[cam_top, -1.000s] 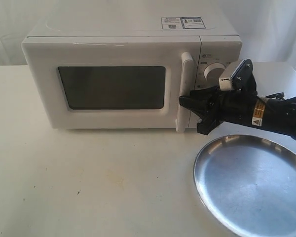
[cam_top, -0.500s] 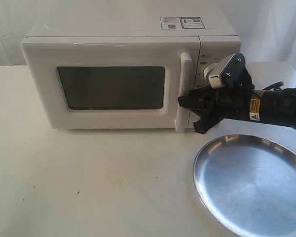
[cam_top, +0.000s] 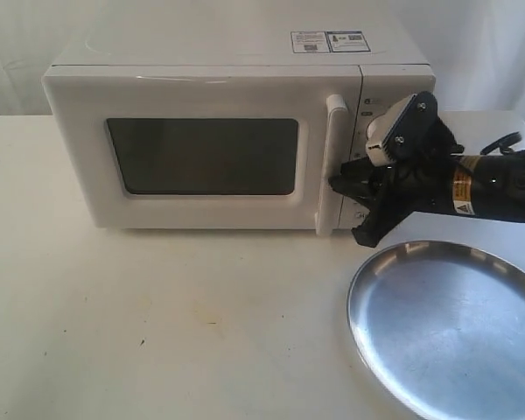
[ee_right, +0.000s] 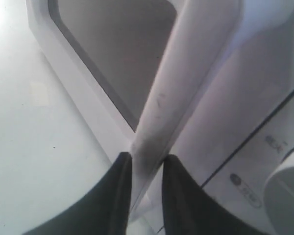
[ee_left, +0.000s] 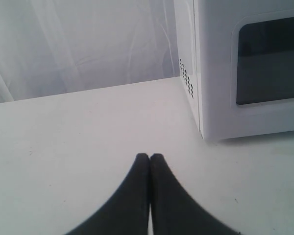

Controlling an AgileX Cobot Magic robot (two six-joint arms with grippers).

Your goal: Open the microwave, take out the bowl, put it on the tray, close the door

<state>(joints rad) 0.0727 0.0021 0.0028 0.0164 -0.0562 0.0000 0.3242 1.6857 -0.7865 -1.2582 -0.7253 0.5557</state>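
The white microwave (cam_top: 219, 87) stands at the back of the table, its door (cam_top: 87, 157) flush with the body. My right gripper (cam_top: 343, 199) reaches in from the right to the lower part of the tall white handle (cam_top: 332, 149). In the right wrist view its two black fingers (ee_right: 120, 181) straddle the handle (ee_right: 186, 83) and press on it. The silver tray (cam_top: 360, 289) lies in front of that arm. My left gripper (ee_left: 150, 156) is shut and empty, high over the table by the microwave's left front corner (ee_left: 198, 98). The bowl is hidden.
The right arm and its wrist camera (cam_top: 401, 129) partly cover the dials on the control panel (cam_top: 394, 87). A white curtain hangs behind the table. The table surface (cam_top: 157, 324) stretches in front of the microwave.
The right gripper has settled onto the lower handle and its wrist has tilted up a little. The microwave and tray sit slightly further right in view. The door has not swung.
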